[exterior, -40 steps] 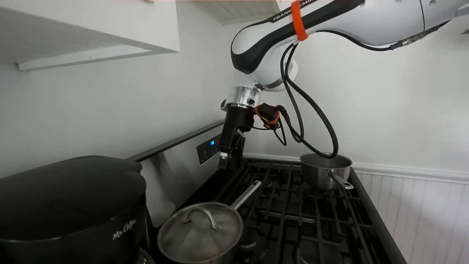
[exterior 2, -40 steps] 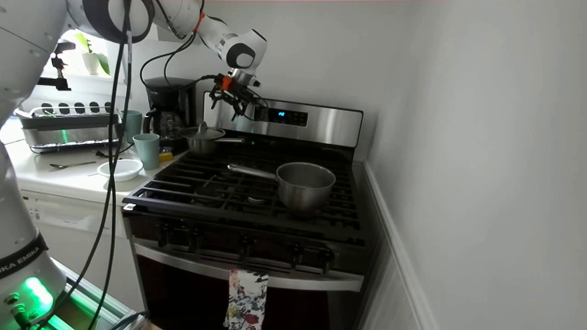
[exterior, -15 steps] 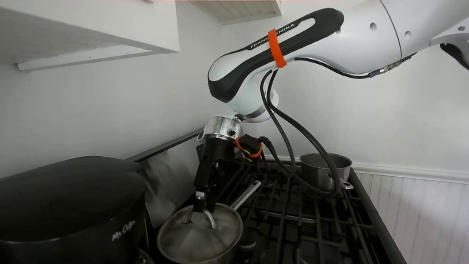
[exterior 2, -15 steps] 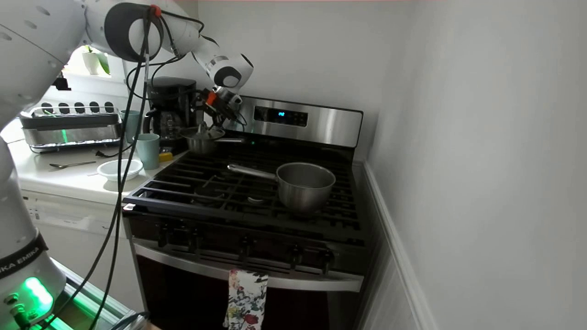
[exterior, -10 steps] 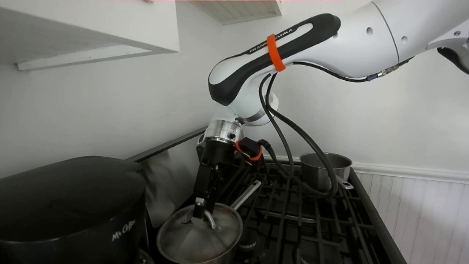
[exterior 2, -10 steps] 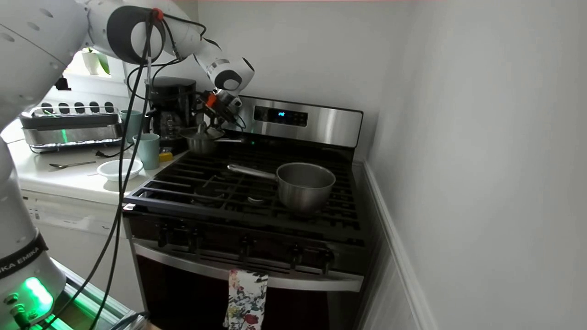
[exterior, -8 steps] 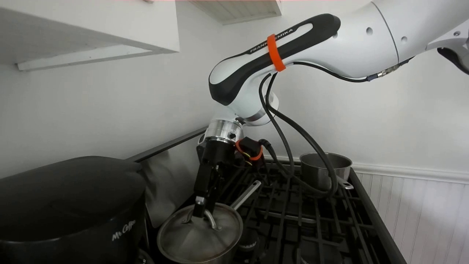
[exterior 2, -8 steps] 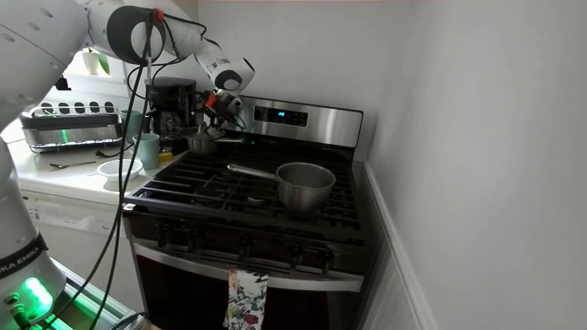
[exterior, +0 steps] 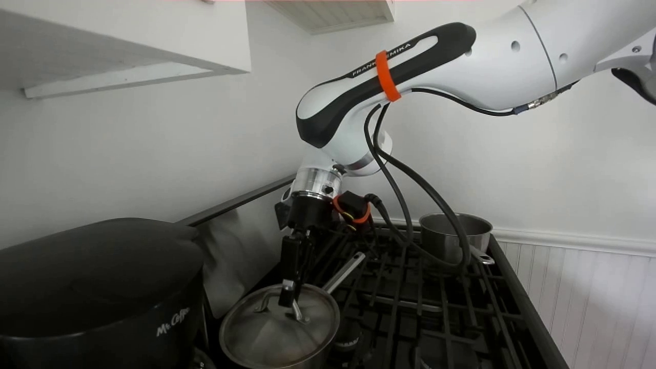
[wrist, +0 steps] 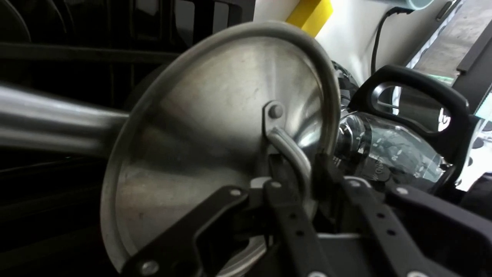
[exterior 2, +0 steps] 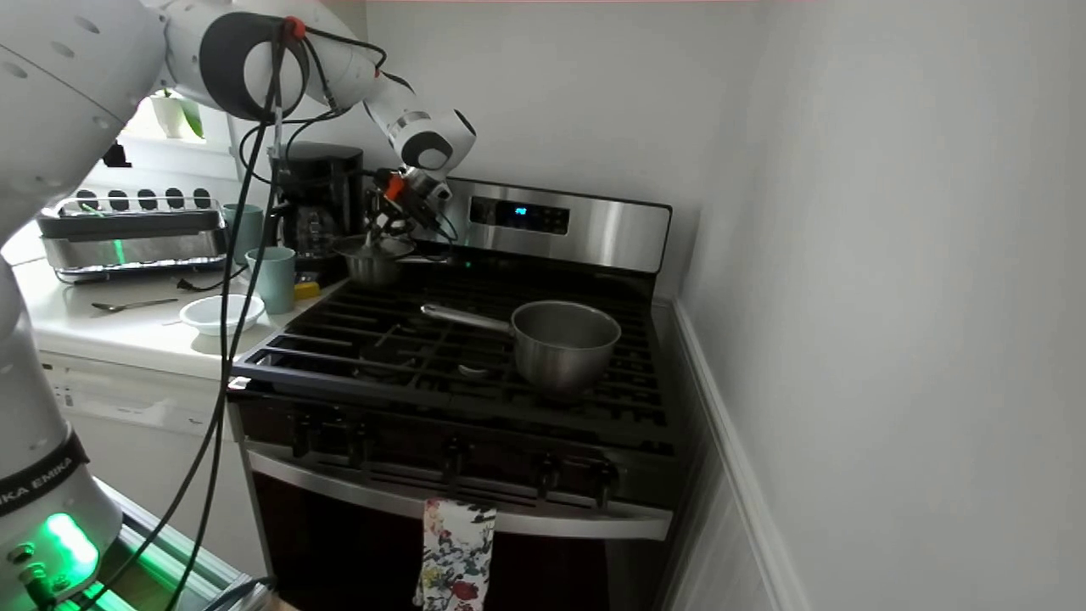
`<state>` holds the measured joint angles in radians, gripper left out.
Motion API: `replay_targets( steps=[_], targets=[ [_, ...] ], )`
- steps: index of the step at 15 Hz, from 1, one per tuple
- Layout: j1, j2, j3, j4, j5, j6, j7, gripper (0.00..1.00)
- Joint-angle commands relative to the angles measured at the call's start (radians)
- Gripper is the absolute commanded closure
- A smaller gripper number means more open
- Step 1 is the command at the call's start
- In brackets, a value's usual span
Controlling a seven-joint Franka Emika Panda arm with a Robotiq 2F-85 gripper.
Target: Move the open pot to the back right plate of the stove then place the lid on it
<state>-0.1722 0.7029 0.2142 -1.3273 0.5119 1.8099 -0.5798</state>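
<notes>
The lid (wrist: 192,115), steel with an arched handle, lies on a long-handled steel pot (exterior 2: 371,272) at the stove's back left. My gripper (wrist: 301,169) is closing on the lid's handle, one finger (wrist: 282,171) passing under the arch and the other outside it. In both exterior views the gripper (exterior: 293,294) (exterior 2: 386,227) points down at the lid (exterior: 271,333), tilted. An open pot (exterior 2: 564,356) (exterior: 435,243), also long-handled, stands on the right-hand grates. Behind it, the back right plate (exterior 2: 585,284) is dark below the stove's back panel (exterior 2: 619,233).
A black coffee maker (exterior: 102,287) stands close beside the lidded pot; its glass carafe (wrist: 396,150) is near the gripper. Arm cables (exterior: 446,205) hang in front of the open pot. A cabinet (exterior: 123,41) juts out overhead. A mug (exterior 2: 273,280) and white bowl (exterior 2: 212,316) are on the counter.
From near the display panel my gripper came over and down to the lid's handle. In the last half second its fingers were closing and it shifted slightly sideways. Both pots stayed put.
</notes>
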Motion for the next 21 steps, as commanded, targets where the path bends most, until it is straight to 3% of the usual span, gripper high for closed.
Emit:
replay_targets(
  steps=[1, 3, 4, 12, 14, 16, 21],
  targets=[
    [-0.010, 0.020, 0.000, 0.038, 0.031, -0.033, 0.012, 0.93],
    [-0.011, 0.020, -0.001, 0.044, 0.034, -0.034, 0.016, 0.88],
    [-0.012, 0.021, -0.001, 0.045, 0.034, -0.035, 0.017, 0.64],
    [-0.019, 0.034, -0.002, 0.056, 0.076, -0.022, 0.064, 0.10],
    [-0.019, 0.038, 0.000, 0.059, 0.097, -0.021, 0.076, 0.19],
    [-0.016, 0.042, -0.004, 0.062, 0.118, -0.023, 0.093, 0.41],
    [-0.012, 0.055, -0.011, 0.073, 0.141, -0.024, 0.121, 0.79]
  ],
)
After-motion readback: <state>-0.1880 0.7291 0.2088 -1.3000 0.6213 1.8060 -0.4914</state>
